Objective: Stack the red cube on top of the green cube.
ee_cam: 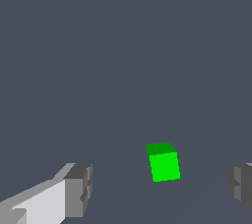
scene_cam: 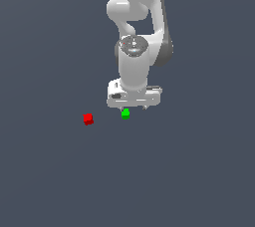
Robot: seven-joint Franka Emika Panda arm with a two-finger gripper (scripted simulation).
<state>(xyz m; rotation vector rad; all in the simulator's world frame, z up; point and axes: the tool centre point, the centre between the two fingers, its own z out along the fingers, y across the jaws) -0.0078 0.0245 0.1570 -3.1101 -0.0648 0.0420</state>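
The red cube (scene_cam: 88, 119) lies on the dark grey floor, alone, toward the exterior view's left. The green cube (scene_cam: 125, 114) lies to its right, just below the white hand of the arm. In the wrist view the green cube (ee_cam: 163, 162) shows between my two grey fingertips (ee_cam: 78, 188), apart from both. My gripper (scene_cam: 134, 107) is open and empty, its fingers spread wide and hovering near the green cube. The red cube is out of the wrist view.
The white arm (scene_cam: 137, 32) rises behind the cubes in the exterior view. The plain dark grey floor (scene_cam: 189, 171) stretches all around.
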